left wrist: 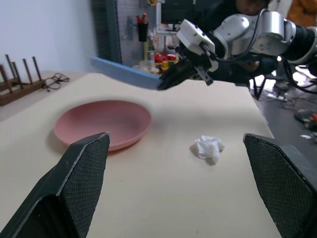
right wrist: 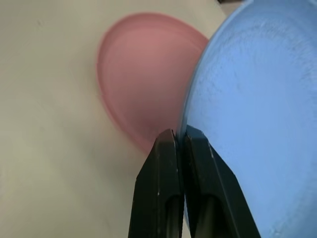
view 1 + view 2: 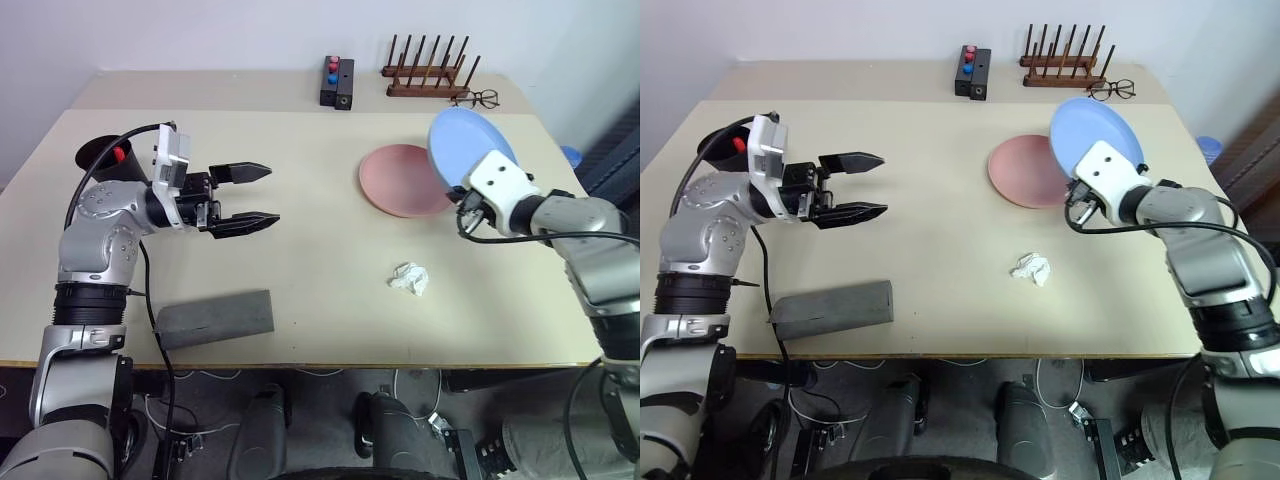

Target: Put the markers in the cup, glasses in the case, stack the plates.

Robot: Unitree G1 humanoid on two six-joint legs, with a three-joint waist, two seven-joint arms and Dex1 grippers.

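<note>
My right gripper [image 2: 179,136] is pinched tight on the blue plate's [image 3: 470,145] rim; it seems light, stiff, slippery plastic, so I'd keep this edge hold. Left gripper [image 3: 258,196] gapes wide, empty.

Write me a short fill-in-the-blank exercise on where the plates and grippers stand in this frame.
1. The right gripper is shut on the rim of the ____ plate.
2. The pink plate lies flat on the ____.
3. The left gripper hangs over the table with its jaws ____.
4. The crumpled white paper lies nearest the ____ plate.

Missing words: blue; table; open; pink
</note>
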